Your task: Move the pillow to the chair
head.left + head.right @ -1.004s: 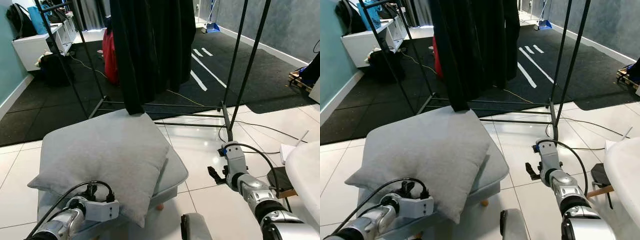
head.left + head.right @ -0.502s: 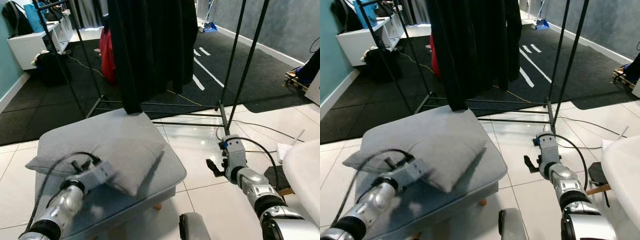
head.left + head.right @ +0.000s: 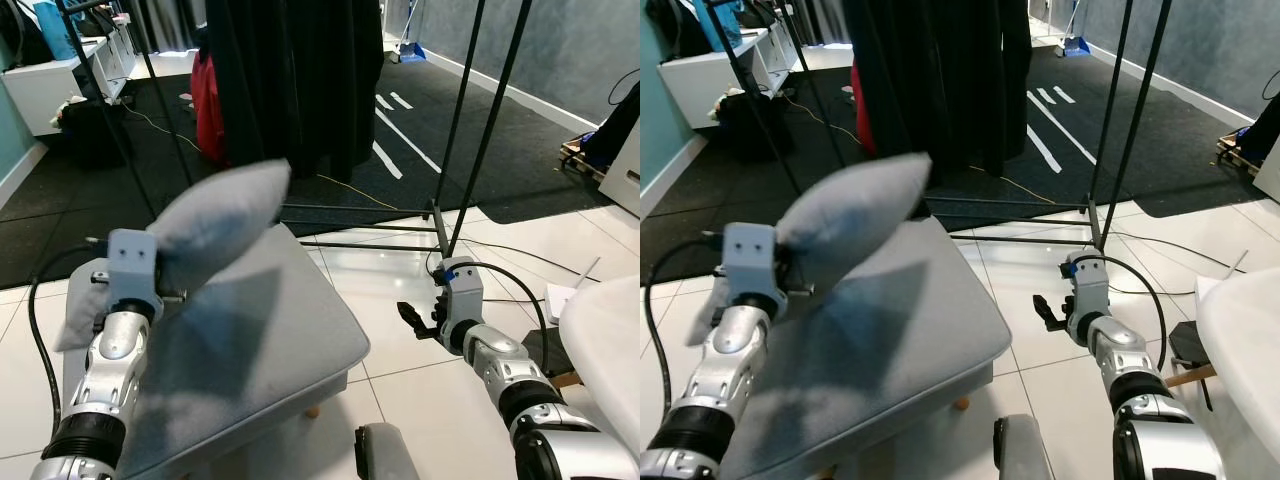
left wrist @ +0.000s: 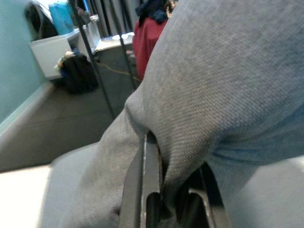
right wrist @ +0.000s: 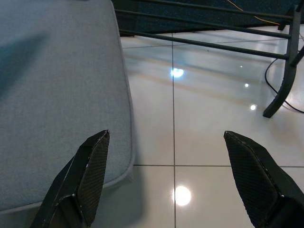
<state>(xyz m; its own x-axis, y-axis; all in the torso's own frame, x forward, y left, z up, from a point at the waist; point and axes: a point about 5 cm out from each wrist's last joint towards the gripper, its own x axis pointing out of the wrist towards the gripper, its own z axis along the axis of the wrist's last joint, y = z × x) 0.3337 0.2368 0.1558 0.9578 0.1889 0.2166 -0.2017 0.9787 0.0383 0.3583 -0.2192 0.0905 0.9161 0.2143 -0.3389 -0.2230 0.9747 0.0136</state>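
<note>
The left claw (image 4: 164, 209) was pinching the grey pillow (image 3: 215, 222) by a fold of cloth near its lower edge. In the left wrist view the fabric was bunched between the black fingers (image 4: 142, 190), so the hold looked to be on cloth alone and not on the stuffed body. The pillow hung in the air above the grey footstool (image 3: 290, 320), tilted, with its far corner pointing up toward the dark clothes (image 3: 290, 80) on the metal rack (image 3: 480, 130).

The right claw (image 5: 173, 180) was spread wide and held nothing. It hovered low, just beside the edge of the footstool and over the white floor tiles (image 5: 209, 128).

Several things could have gone wrong from here. The grip was on one edge, so the weight of the pillow pulled on a small fold; a quick swing of the arm might have let the cloth slip out, and the pillow would have fallen on the footstool or the floor. The raised corner was near the hanging clothes and the rack poles, so a wide turn could have brushed or caught them. A cable (image 3: 520, 255) lay across the tiles near the foot of the rack, which was a risk for the feet while walking. The white rounded thing (image 3: 605, 340) at the right edge was perhaps the chair, but I could not tell.
</note>
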